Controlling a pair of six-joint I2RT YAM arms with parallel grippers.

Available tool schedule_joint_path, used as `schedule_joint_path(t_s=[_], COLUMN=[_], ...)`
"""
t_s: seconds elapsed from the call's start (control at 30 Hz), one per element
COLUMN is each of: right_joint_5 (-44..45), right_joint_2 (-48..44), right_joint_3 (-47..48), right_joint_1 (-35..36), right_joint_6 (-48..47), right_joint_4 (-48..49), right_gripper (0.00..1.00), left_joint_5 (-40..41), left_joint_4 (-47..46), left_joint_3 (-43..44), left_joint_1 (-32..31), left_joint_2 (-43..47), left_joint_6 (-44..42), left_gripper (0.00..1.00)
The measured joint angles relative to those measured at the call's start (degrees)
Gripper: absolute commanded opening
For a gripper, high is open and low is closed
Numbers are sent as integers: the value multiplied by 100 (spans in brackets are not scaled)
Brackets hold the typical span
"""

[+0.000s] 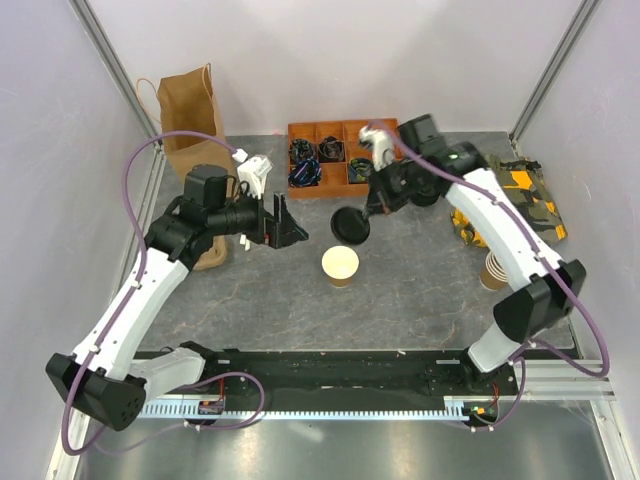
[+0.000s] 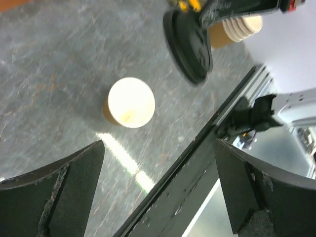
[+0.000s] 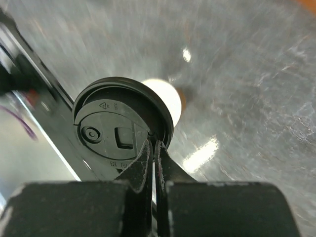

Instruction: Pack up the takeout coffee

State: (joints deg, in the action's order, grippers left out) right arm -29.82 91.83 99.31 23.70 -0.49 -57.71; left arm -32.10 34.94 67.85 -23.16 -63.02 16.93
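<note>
Right claw (image 3: 153, 148): closed on the rim of a black plastic lid (image 3: 116, 131), which hangs tilted just behind the cup. Left claw (image 1: 285, 222): jaws spread wide, empty. Takeout coffee cup (image 1: 340, 266): small, tan kraft paper, white inside, unlidded, upright mid-bench (image 1: 420, 290), well apart from every edge. Compartment tray (image 1: 303, 131), far edge: dark items. Brown paper bag (image 1: 185, 110), far left, upright. Nested cup stack (image 1: 493, 270), right.

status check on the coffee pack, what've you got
Left end effector open, empty. Right end effector shut on the black lid at its rim. Cup upright on table, no lid on yet. Nothing between lid and cup.
</note>
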Motion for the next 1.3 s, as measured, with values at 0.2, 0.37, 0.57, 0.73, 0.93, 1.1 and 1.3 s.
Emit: schedule_joint_path(t_s=[0.2,0.37,0.57,0.73,0.93,1.1,1.3], right_joint_5=[951,1379,1683,1788,1786,1799,1834], right_joint_2=[601,817,1082,1353,1528,1757,1873], right_joint_3=[365,503,590,713,715,715,717], right_joint_1=[1010,1397,1635,1644,1637,1637,1637], right_joint_6=[-1145,-1543,-1707,-1735,-1823,-1945,-2070], right_joint_4=[-1156,-1506,-1462,-1204,-1016,-957,-894], right_gripper=[0,0,0,0,0,0,0], left_joint_5=[-98,-848,-1554,-2059,-2422,-2531,-2549], left_joint_4=[682,1029,1150,1102,894,778,671], left_joint_3=[85,-92,-743,-920,-1207,-1222,-1222], left_joint_1=[389,949,1405,1453,1453,1453,1453], left_joint_2=[13,330,520,448,291,166,164], left_joint_6=[-560,-837,-881,-879,-861,-837,-813], left_gripper=[100,100,100,100,100,100,100])
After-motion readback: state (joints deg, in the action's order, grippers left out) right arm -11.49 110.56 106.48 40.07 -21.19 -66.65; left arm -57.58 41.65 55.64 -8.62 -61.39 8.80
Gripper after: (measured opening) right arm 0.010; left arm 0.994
